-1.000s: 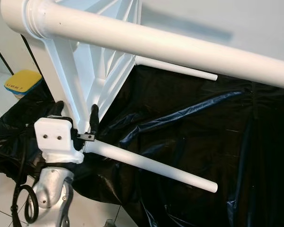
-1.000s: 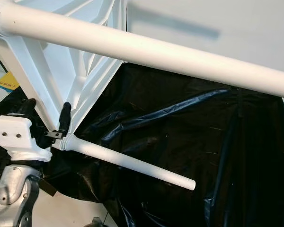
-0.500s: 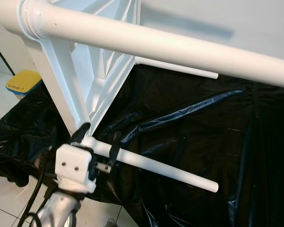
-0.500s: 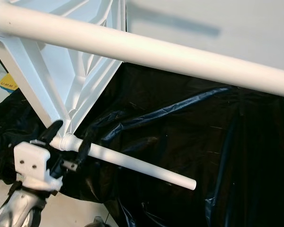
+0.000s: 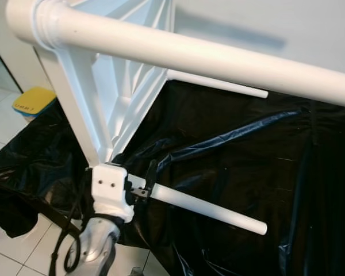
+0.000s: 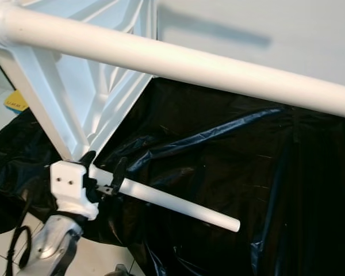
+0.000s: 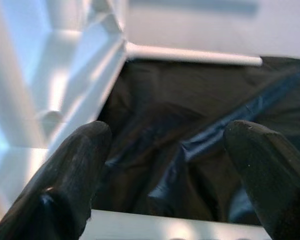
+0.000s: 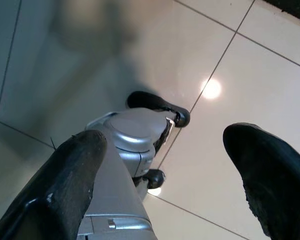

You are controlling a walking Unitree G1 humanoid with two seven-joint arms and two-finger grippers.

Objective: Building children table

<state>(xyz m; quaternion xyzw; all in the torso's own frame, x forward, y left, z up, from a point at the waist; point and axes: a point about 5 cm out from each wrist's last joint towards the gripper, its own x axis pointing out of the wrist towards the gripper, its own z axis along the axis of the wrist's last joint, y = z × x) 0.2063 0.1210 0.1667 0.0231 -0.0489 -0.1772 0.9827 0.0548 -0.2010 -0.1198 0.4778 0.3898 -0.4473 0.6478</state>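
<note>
A white children's table lies on its side on a black plastic sheet (image 5: 247,155), its ribbed underside (image 5: 121,86) facing me. Three round legs stick out to the right: a thick near one (image 5: 207,57) across the top, a thin far one (image 5: 218,84), and a low one (image 5: 207,207) just above the sheet. My left gripper (image 6: 104,168) is open at the base of the low leg (image 7: 180,227), its fingers spaced along it. My right gripper (image 8: 165,140) hangs open over the tile floor.
A yellow flat object (image 5: 31,100) lies on the white tile floor (image 5: 6,253) to the left of the sheet. A pale wall (image 5: 276,29) rises behind the table. My own foot (image 8: 135,135) shows below the right gripper.
My left gripper has swung from left of the table's corner to straddle the base of the low leg, then shifted a little right along it. The table has stayed put.
</note>
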